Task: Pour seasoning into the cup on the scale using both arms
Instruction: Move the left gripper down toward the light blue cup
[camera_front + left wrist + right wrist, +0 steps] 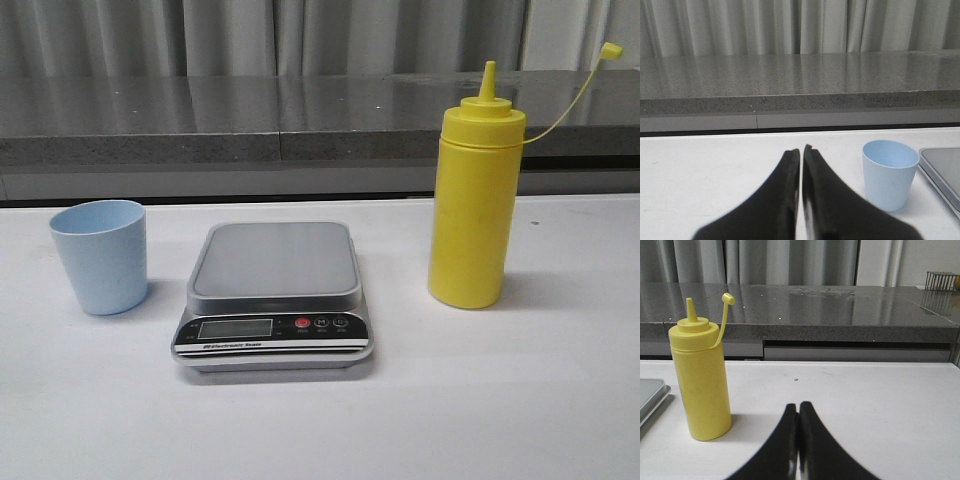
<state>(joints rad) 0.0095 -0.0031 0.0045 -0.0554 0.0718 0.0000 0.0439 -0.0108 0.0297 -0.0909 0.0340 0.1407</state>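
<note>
The yellow seasoning bottle (pixel 474 206) stands upright at the right of the white table, its cap hanging off on the tether. The pale blue cup (pixel 100 255) stands on the table to the left of the scale (pixel 275 293), whose platform is bare. Neither arm shows in the front view. In the left wrist view my left gripper (pixel 801 150) is shut and empty, with the cup (pixel 889 174) off to one side and apart from it. In the right wrist view my right gripper (pixel 798 405) is shut and empty, with the bottle (pixel 700 383) off to one side.
A grey stone ledge (pixel 300 125) runs along the back of the table, with curtains behind it. The scale's edge shows in the left wrist view (pixel 943 172) and in the right wrist view (pixel 651 394). A small wire rack (pixel 942 281) sits far back on the ledge.
</note>
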